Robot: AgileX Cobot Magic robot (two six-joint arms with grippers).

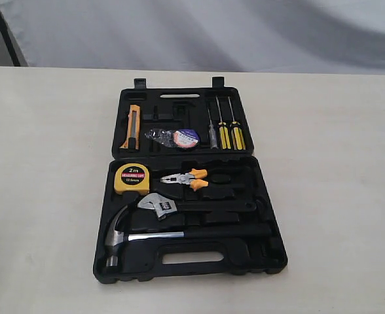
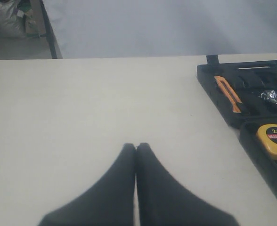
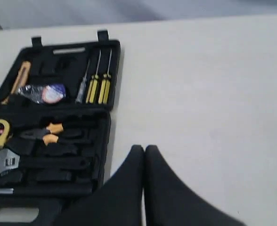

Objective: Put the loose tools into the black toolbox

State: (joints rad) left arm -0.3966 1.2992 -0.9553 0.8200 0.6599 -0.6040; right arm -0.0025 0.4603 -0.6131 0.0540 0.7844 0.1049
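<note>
The black toolbox (image 1: 271, 258) lies open on the table, lid flat at the back. Inside its front half rest the claw hammer (image 1: 119, 230) and the adjustable wrench (image 1: 160, 206), each in a recess. The black tape roll in clear wrap (image 1: 179, 138) sits in the lid half. In the right wrist view the toolbox (image 3: 105, 122), wrench (image 3: 4, 160) and tape roll (image 3: 46, 93) show too. My left gripper (image 2: 136, 146) is shut and empty over bare table, left of the box. My right gripper (image 3: 144, 149) is shut and empty, just right of the box. Neither arm shows in the exterior view.
A yellow tape measure (image 1: 131, 178) and orange-handled pliers (image 1: 187, 178) lie in the box's front half. An orange utility knife (image 1: 131, 125) and three screwdrivers (image 1: 224, 129) sit in the lid. A grey backdrop (image 1: 199, 33) rises behind the beige table (image 1: 42, 183).
</note>
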